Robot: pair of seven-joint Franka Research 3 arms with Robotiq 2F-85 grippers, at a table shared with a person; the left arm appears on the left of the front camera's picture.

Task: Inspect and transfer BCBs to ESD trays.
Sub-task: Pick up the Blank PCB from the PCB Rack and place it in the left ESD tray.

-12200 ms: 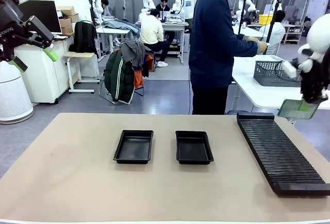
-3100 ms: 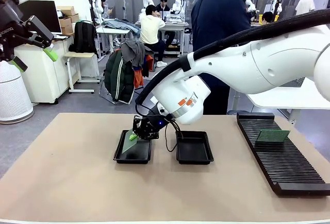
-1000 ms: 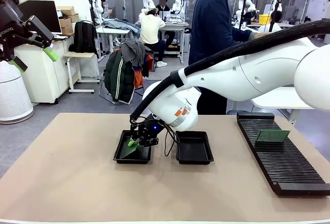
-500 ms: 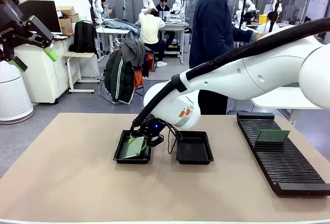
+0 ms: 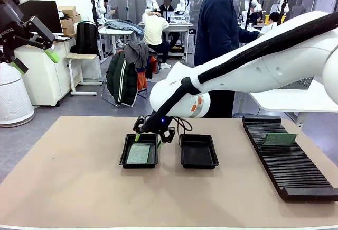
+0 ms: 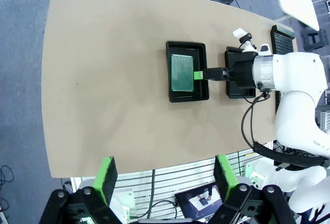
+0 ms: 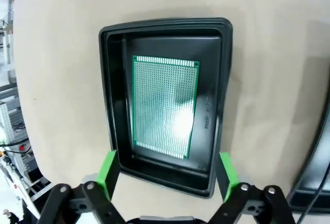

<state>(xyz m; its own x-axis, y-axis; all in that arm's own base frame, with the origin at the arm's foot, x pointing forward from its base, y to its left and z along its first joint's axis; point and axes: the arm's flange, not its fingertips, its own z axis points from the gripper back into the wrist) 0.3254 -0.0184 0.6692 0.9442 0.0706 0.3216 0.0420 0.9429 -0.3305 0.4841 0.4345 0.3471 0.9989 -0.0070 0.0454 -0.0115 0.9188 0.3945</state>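
Lying flat on the floor of the left ESD tray (image 5: pixel 138 165), the green BCB (image 5: pixel 138 154) sits fully inside the raised rim, with a wider strip of bare black floor along one long side than the other in the right wrist view. Directly above it the right gripper (image 5: pixel 148 139) hangs low, its jaws spread wide with nothing between them; seen from its own camera, the green pads (image 7: pixel 107 175) straddle the tray's near wall, one to either side of the board (image 7: pixel 164 104). Just beside this tray, the second ESD tray (image 5: pixel 199 153) is empty. Farther right, another BCB (image 5: pixel 279 139) rests on top of the long black slotted rack (image 5: pixel 288 161). The left gripper (image 5: pixel 36 61) is held high and well away from the table, also wide open and empty. A person (image 5: pixel 219 45) stands at the far side. The main hazard, as I judge it, is the exit: the fingers are close to the tray rim, so a pull-back that is not straight up could clip the wall, shove the light tray across the table (image 5: pixel 68 187) or tip the board out. The dangling cable at the wrist could likewise snag the neighbouring tray.
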